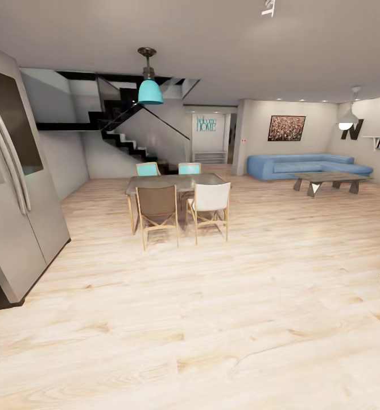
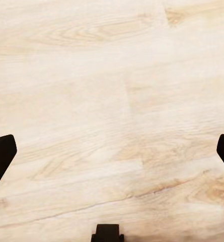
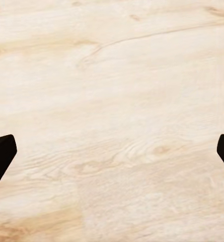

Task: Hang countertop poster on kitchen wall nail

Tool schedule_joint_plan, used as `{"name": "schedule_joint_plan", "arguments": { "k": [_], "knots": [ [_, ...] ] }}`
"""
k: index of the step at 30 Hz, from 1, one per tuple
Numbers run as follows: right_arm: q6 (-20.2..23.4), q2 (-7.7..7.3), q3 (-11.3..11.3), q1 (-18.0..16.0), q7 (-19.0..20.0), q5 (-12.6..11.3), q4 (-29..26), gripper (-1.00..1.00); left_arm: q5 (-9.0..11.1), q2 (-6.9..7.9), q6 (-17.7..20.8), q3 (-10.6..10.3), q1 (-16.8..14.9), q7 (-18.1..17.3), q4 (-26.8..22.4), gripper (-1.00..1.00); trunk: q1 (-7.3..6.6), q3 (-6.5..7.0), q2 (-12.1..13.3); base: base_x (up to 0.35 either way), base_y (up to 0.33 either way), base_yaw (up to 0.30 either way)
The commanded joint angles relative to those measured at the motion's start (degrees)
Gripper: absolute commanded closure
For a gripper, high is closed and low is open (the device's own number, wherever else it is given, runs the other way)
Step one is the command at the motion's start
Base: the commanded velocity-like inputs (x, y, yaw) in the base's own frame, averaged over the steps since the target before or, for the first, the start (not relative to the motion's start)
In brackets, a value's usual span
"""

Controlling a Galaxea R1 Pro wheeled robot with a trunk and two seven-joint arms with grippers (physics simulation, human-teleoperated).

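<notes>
The poster and the wall nails are out of view. In the left wrist view my left gripper [image 2: 112,151] is open, its two dark fingertips [image 2: 1,154] far apart over bare pale wooden floor [image 2: 112,101]. In the right wrist view my right gripper [image 3: 112,154] is open as well, its dark fingertips [image 3: 1,154] spread wide above the same floor [image 3: 112,101]. Nothing sits between either pair of fingers.
A steel fridge [image 1: 13,188] stands close at the left. Ahead is a dining table [image 1: 176,185] with several chairs under a teal lamp [image 1: 150,91], stairs [image 1: 127,136] behind. At the far right are a blue sofa [image 1: 304,166], a coffee table [image 1: 329,182] and a reddish painting [image 1: 286,128].
</notes>
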Motion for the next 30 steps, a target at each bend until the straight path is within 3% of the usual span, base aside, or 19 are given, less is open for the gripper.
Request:
{"name": "schedule_joint_plan", "arguments": {
  "k": [1,8,30],
  "knots": [
    [-0.19,-0.01,-0.03,-0.03,-0.02,-0.08,0.04,-1.00,-0.03,0.00,-0.10,0.05,0.02,0.02,-0.05,-1.00,0.00,-0.05,-0.03,0.000,0.000,0.000],
    [-0.19,-0.02,-0.03,-0.03,-0.02,-0.08,0.04,-1.00,-0.03,0.00,-0.10,0.06,0.00,0.03,-0.04,-1.00,0.00,0.07,-0.03,0.000,0.000,-0.120],
    [-0.19,-0.03,-0.03,-0.03,-0.04,-0.08,0.04,-1.00,-0.04,0.00,-0.10,0.07,0.02,0.02,0.01,-1.00,0.00,0.86,-0.03,0.000,0.004,-0.250]
  ]
}}
